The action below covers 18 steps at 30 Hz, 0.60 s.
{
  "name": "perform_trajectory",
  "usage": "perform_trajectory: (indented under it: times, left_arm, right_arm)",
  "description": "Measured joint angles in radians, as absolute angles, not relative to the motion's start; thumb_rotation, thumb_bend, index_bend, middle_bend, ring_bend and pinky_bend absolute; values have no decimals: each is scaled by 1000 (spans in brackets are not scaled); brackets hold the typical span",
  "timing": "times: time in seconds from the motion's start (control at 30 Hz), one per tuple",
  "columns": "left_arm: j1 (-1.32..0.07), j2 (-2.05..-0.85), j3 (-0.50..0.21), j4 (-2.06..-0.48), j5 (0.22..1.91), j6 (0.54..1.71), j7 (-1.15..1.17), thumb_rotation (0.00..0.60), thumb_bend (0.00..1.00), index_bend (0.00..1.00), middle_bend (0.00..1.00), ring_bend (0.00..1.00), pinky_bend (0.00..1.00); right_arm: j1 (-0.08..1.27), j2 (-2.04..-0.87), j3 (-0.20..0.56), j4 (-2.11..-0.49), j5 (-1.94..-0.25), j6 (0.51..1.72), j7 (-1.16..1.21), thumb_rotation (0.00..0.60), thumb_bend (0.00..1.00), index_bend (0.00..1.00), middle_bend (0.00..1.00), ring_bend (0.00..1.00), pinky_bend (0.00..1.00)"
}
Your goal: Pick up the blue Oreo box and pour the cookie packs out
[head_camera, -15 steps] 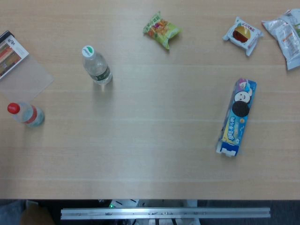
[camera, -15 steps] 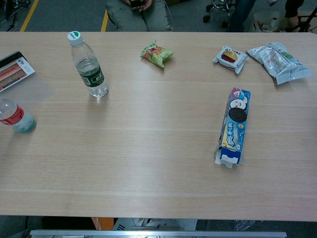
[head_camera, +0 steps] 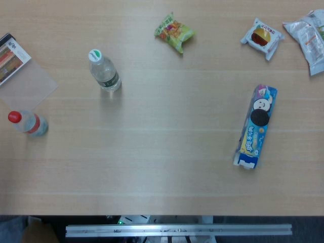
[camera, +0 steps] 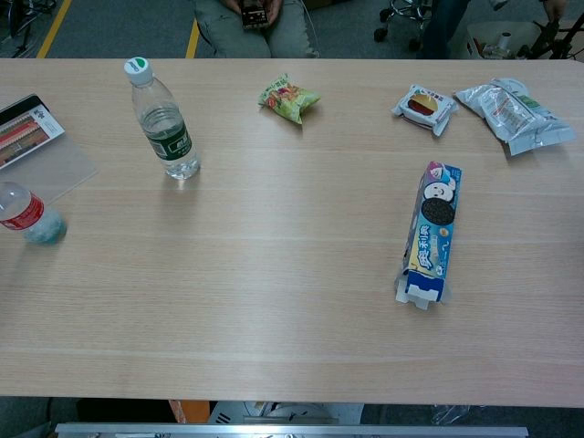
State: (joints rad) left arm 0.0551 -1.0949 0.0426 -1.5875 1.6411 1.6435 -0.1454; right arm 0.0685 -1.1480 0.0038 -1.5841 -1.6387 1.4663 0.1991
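The blue Oreo box point(head_camera: 257, 126) lies flat on the wooden table point(head_camera: 162, 167), right of centre, its long side running away from me. Its near end is open, with the white flaps folded out. The chest view shows the same blue Oreo box point(camera: 431, 232) lying alone with bare table point(camera: 274, 310) around it. No cookie packs show outside the box. Neither of my hands appears in either view.
A green-capped water bottle point(head_camera: 104, 71) stands at the left, and a red-capped bottle point(head_camera: 28, 123) stands near the left edge beside a booklet point(head_camera: 12, 58). A green snack bag point(head_camera: 174, 32), a small wrapped cake point(head_camera: 262, 37) and a silver pouch point(head_camera: 306, 38) lie along the far side.
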Motion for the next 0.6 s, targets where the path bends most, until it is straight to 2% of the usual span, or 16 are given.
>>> perform_trajectory:
  times: [0.27,0.6]
  left_arm:
    - [53,-1094,42,-1593,1635,1635,-139,600,263,163,130,100,74]
    - [58,-1090,38,-1594,1615,1633,-151,600,262,163,130,100,74]
  right_arm:
    - [174,-1147,36,-1541,-1620,1323,161,600,221,179,265,179,256]
    - [322,-1192,65,-1487,-1596,1145,19,600,79,179,265,179,256]
